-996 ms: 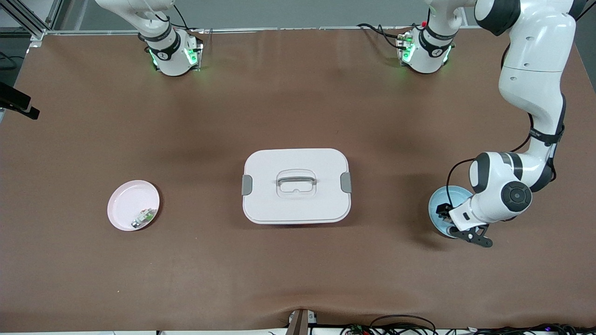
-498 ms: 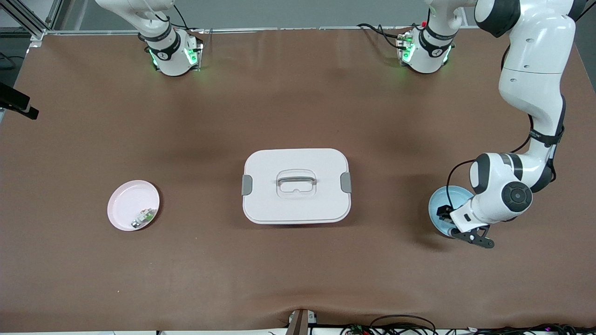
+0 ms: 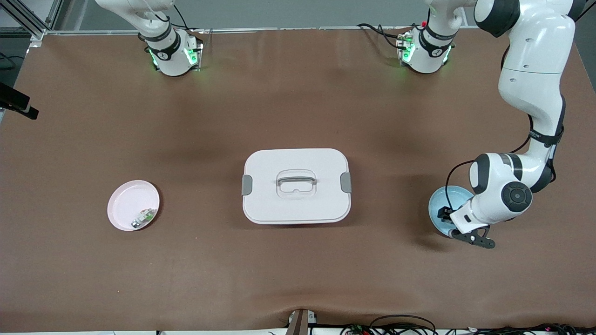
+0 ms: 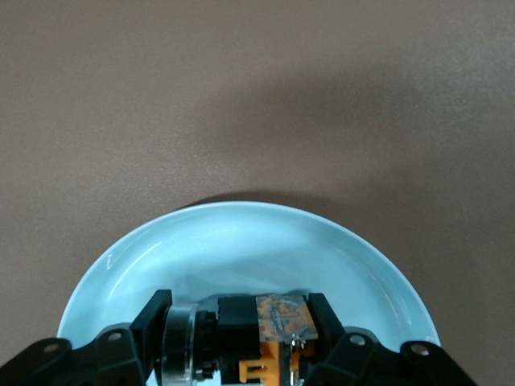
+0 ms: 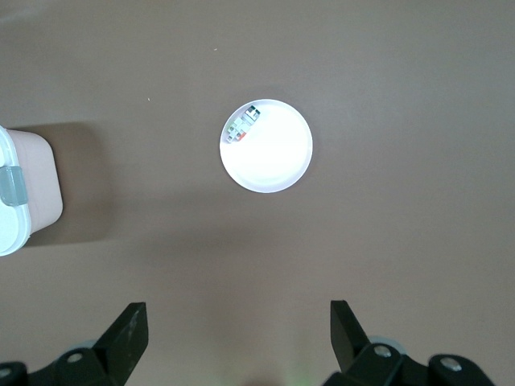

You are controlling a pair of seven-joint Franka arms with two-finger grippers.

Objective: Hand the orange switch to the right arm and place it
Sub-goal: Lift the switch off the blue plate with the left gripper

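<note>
My left jaws (image 4: 241, 342) are down in the blue plate (image 4: 241, 241) at the left arm's end of the tabletop (image 3: 298, 260), pinched on the orange switch (image 4: 269, 338). It sits between my fingers (image 4: 153, 318), black body w/ the orange part showing, a printed label on top, and a silvery round bit at one end. Whether it's lifted clear of the plate or sitting on it, can't tell.

My right jaws (image 5: 237, 326) are spread wide, hanging high over the tabletop w/ the pink plate (image 5: 269, 153) below; that arm waits. The pink plate holds a small green-white-silver piece (image 5: 241, 125) near its rim. A white lidded box (image 3: 296, 185) sits mid-tabletop between the two plates.

Handling, my guess: the switch is tiny, light, rigid plastic, so no squash risk, but smooth faces mean it could twist or pop out if the pinch is off-centre. Best hold is across the flat black sides, not on the orange part or the silvery end. For the handover I'd want one end sticking out free so my right jaws can take it w/o hitting my left fingers. There's little spare length, so alignment is the hard bit. Lift straight up, slow, to clear the plate's rim.
</note>
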